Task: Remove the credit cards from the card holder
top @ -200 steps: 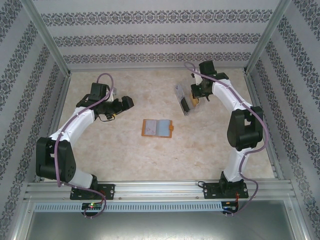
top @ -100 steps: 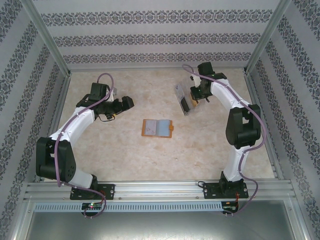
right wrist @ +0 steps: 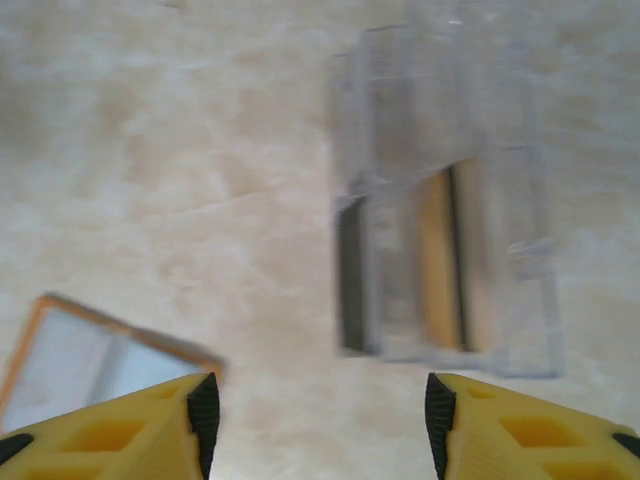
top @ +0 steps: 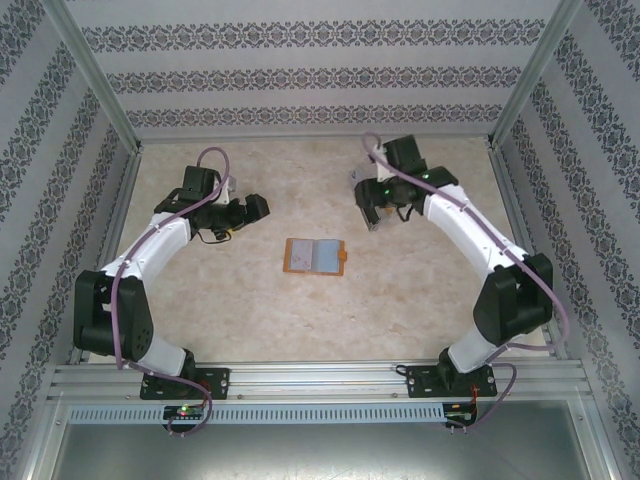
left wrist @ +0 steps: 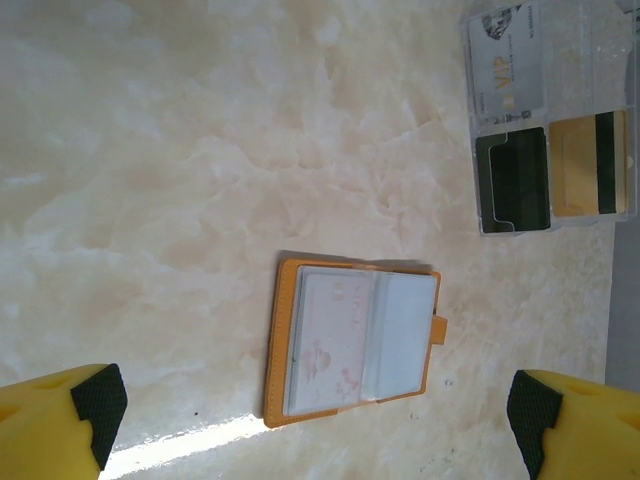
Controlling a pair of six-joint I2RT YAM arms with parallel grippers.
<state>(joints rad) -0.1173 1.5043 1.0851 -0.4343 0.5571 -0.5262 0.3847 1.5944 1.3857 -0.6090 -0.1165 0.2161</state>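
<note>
The right gripper (right wrist: 320,400) is partly open, empty. The holder (right wrist: 90,350), left of it, should be pinned flat

From the left wrist camera I see the card holder (left wrist: 355,340) lying open and flat on the bench (left wrist: 180,180), grey-blue pockets up and its little tab pointing right. At the upper right, apart from it, a clear box (left wrist: 600,60) holds a black card (left wrist: 513,180) and a gold card (left wrist: 590,165) side by side, with a white card (left wrist: 508,70) above them. My left claw (left wrist: 315,415) is spread wide, its yellow fingers (left wrist: 60,425) in the bottom corners.
</note>
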